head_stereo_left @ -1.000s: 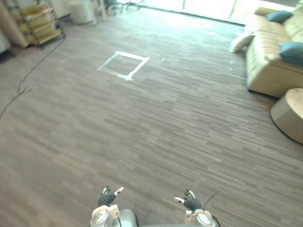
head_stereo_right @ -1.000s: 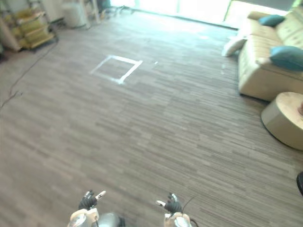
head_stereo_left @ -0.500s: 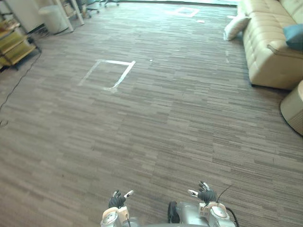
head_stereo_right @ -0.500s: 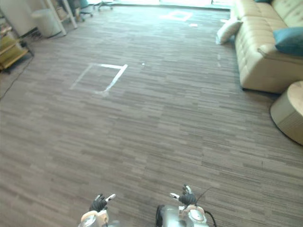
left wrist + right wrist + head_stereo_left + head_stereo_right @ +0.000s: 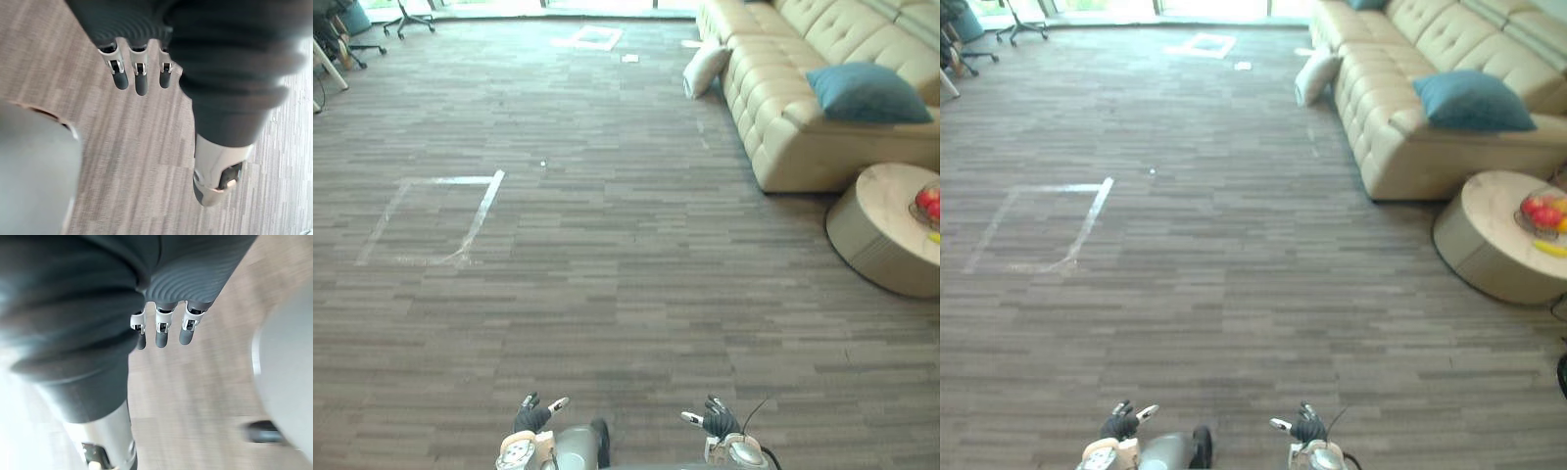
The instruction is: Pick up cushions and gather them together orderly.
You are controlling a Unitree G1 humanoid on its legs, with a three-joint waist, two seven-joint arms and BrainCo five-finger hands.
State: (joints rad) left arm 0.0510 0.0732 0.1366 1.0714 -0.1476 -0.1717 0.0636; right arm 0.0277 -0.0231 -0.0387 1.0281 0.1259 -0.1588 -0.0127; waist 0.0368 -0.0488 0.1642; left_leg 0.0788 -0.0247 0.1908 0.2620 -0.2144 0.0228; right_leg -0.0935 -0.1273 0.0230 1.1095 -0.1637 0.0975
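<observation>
Where the cushions lie: a teal cushion point(image 5: 867, 93) is seen on the seat of the beige sofa point(image 5: 783, 137); a white cushion point(image 5: 705, 69) is propped on the floor point(image 5: 607, 245) against the sofa's side.
Left hand point(image 5: 530, 419): held low over the floor, fingers loosely spread, nothing grasped.
Right hand point(image 5: 717, 423): likewise loosely spread and empty, well apart from both cushions.
Taped square point(image 5: 431, 220): marked on the floor to the left.

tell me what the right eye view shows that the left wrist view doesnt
Right eye view: the beige sofa with a teal cushion on its seat, a white cushion on the floor by its end, a round table with fruit, the right robot hand. Left wrist view: the left robot hand close up, fingers straight, holding nothing. Both: that robot hand and the floor.
</observation>
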